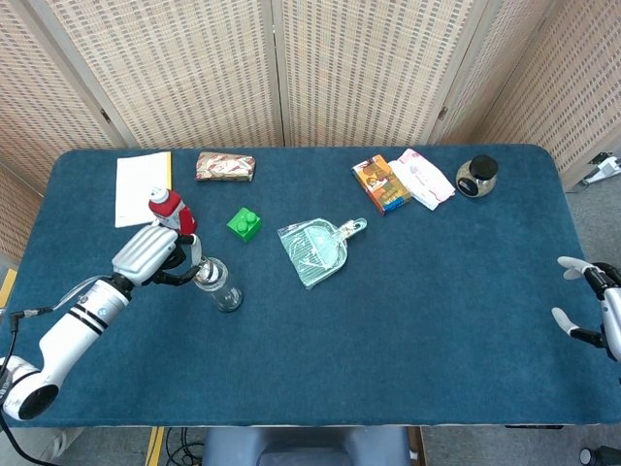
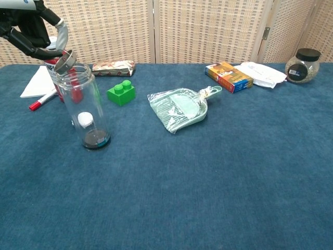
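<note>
A long table [image 1: 408, 330] covered in dark blue cloth filled most of the room in front of the folding screens, and everything lay spread across it. Over at the robot's left, its left hand [image 1: 153, 254] hung above a clear plastic bottle [image 2: 86, 107] that stood upright on the cloth, and its fingers [image 2: 32, 40] were pinching a metal ring lid [image 2: 64, 61], tilted and held right at the bottle's open mouth; whether the lid touched the rim I could not tell. Inside the bottle a small white object [image 2: 85, 120] sat low above a dark bottom. At the far right edge of the table the right hand [image 1: 594, 306] sat idle with its fingers spread and nothing in them, well apart from everything else. Near the middle lay a pale green dustpan in a clear bag [image 1: 315, 249], handle pointing toward the back right. At the back left was a white notepad [image 1: 142, 187], and behind the bottle stood a white-capped container [image 1: 168, 207] with a red marker [image 2: 42, 100] lying beside it. Along the back edge rested a patterned wrapped packet [image 1: 225, 167], an orange box [image 1: 380, 183] touching a white pouch [image 1: 424, 178], and a dark-lidded glass jar [image 1: 476, 176]. A green toy brick [image 1: 245, 224] sat between the bottle and the dustpan.
</note>
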Controlling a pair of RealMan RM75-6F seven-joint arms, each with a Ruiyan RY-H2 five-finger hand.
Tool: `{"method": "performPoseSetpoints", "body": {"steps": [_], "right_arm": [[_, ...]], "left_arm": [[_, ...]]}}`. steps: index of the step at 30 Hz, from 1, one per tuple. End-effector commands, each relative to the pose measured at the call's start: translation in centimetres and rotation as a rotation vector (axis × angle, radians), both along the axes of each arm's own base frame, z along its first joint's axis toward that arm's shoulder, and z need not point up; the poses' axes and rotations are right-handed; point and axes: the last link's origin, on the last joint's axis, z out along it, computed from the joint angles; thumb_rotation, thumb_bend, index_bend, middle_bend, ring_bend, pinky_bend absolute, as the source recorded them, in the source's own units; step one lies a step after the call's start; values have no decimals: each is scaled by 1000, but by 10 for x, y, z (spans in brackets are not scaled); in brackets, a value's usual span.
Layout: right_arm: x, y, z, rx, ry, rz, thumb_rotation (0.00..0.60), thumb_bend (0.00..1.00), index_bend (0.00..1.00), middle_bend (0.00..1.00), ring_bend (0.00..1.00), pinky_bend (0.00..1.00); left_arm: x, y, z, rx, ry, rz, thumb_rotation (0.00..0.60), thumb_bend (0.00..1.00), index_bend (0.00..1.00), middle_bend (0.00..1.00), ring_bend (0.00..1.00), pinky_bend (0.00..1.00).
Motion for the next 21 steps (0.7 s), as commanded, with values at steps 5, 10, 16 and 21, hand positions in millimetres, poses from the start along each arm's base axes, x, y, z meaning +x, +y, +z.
{"method": "performPoseSetpoints", "body": {"steps": [5,10,16,21], "right_arm": [[0,0,0,-1,-1,1,600,217,262,373,242,334],[0,1,0,-1,-1,0,600,217,262,372,242,334],[0,1,0,-2,-1,-1,600,217,262,372,242,334],[0,1,1,-5,-2,0,600,217,262,372,242,334]], "left_arm": [[-1,-2,2,-1,-6,3,600,401,268,1000,1000,1000],[-2,-2,3,-5,-2,6,600,340,254,1000,1000,1000],[-1,-1,3,-1,-6,5,600,271,249,1000,1000,1000],[0,-1,4,4,-15,6,600,271,249,1000,1000,1000]]}}
